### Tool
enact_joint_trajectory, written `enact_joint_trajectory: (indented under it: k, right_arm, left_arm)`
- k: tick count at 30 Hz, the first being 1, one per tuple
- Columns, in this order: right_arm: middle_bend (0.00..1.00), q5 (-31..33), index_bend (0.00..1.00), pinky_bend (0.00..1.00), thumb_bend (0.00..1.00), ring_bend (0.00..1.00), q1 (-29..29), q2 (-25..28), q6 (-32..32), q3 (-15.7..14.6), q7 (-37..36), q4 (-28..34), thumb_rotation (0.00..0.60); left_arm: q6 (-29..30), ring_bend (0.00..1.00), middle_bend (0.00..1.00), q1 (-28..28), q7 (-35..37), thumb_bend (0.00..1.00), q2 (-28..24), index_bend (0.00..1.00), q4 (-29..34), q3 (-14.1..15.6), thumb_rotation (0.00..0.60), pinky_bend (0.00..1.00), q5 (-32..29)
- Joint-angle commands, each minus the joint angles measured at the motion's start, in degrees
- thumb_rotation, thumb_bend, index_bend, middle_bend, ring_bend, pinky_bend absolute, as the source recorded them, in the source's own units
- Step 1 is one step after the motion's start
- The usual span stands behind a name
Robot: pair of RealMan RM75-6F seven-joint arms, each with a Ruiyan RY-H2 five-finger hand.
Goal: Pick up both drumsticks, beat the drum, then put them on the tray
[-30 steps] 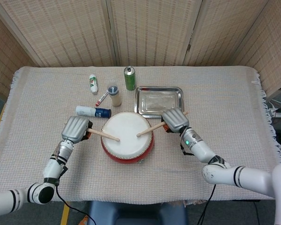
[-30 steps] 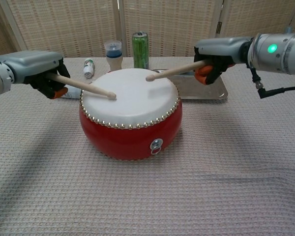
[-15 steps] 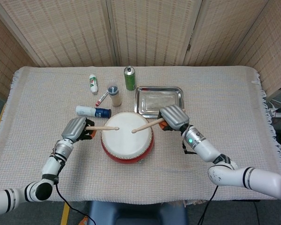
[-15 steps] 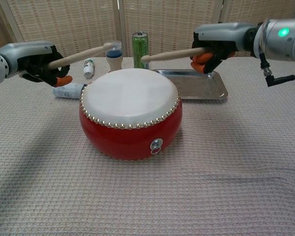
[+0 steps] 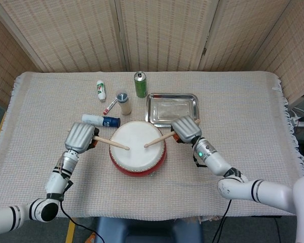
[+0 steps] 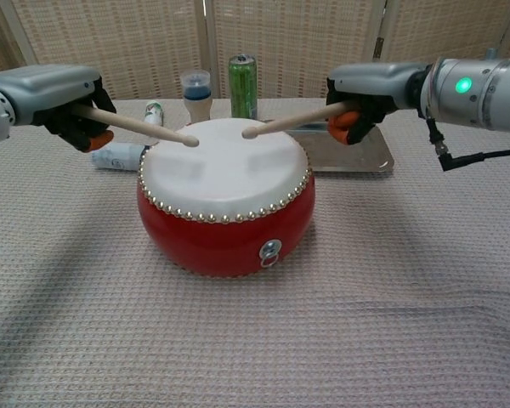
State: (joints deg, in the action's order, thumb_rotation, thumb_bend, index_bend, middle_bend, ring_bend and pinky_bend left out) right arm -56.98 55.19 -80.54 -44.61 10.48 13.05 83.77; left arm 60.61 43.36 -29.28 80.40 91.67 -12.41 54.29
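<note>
Left robot hand and right robot hand each grasping a drumstick, tips above drum skin, inside its rim.

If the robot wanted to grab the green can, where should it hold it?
Hold the green can around its round middle, coming from the front or from its right side. It stands upright, so its straight wall suits wrapped fingers. A small bottle with a dark cap stands at its front left, so the right looks less crowded.
</note>
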Motion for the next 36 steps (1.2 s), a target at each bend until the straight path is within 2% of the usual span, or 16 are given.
enact_joint_trajectory:
  k: [1,6,9,15,18,23,25,28,33,36]
  right_arm:
    - [1.00,-6.2,1.00,1.00,0.65,1.00,-3.1,4.0,-2.7,4.3,-11.9,5.3,0.600]
    - [1.00,-8.5,1.00,1.00,0.65,1.00,-3.8,5.4,-2.0,4.1,-14.9,5.7,0.600]
    - [1.00,-8.4,1.00,1.00,0.65,1.00,-3.5,4.8,-0.5,3.0,-13.8,4.5,0.600]
    - [1.00,-6.6,1.00,1.00,0.65,1.00,-1.8,1.2,2.4,-0.1,-7.5,-0.6,0.600]
    - [1.00,-5.2,1.00,1.00,0.65,1.00,-0.9,-1.3,3.4,-2.0,-2.3,-4.2,0.600]
    - [1.00,-1.1,1.00,1.00,0.65,1.00,0.1,-4.6,3.9,-4.6,6.2,-8.4,0.600]
    - [1.00,-0.5,1.00,1.00,0.65,1.00,-0.3,-4.6,2.8,-3.5,5.2,-7.3,0.600]
    - [1.00,-1.6,1.00,1.00,0.65,1.00,-1.4,-2.7,1.1,-0.2,-0.6,-3.6,0.600]
    - [1.00,-7.4,1.00,1.00,0.65,1.00,-3.8,2.1,-2.9,3.8,-10.2,1.9,0.600]
    - [1.00,-10.5,1.00,1.00,0.65,1.00,-5.0,3.7,-4.8,4.5,-13.7,3.1,0.600]
  left_arm:
    - [-5.4,1.00,1.00,1.3,3.2,0.67,1.9,0.98,-1.0,-0.9,0.600,1.00,-7.1]
    - [-15.9,1.00,1.00,2.7,9.0,0.66,-1.3,0.98,1.1,-2.6,0.600,1.00,-17.5]
    - [-18.3,1.00,1.00,3.3,11.2,0.66,-4.1,0.98,2.1,-3.2,0.600,1.00,-19.5]
    - [-5.8,1.00,1.00,1.8,7.3,0.66,-5.9,0.98,5.2,-1.9,0.600,1.00,-12.3]
    - [-1.9,1.00,1.00,1.1,6.4,0.66,-6.6,0.98,6.6,-1.6,0.600,1.00,-8.9]
    - [5.2,1.00,1.00,1.1,0.2,0.66,-4.1,0.98,5.0,0.5,0.600,1.00,-3.2]
    - [6.1,1.00,1.00,1.3,-1.5,0.66,-2.8,0.98,4.1,1.1,0.600,1.00,-2.5]
    - [5.8,1.00,1.00,1.7,-3.0,0.66,-0.9,0.98,2.5,1.5,0.600,1.00,-3.0]
    - [4.3,1.00,1.00,2.7,-4.5,0.66,3.3,0.98,-2.0,1.7,0.600,1.00,-5.1]
    - [4.0,1.00,1.00,3.5,-7.2,0.66,6.1,0.98,-5.3,2.6,0.600,1.00,-5.4]
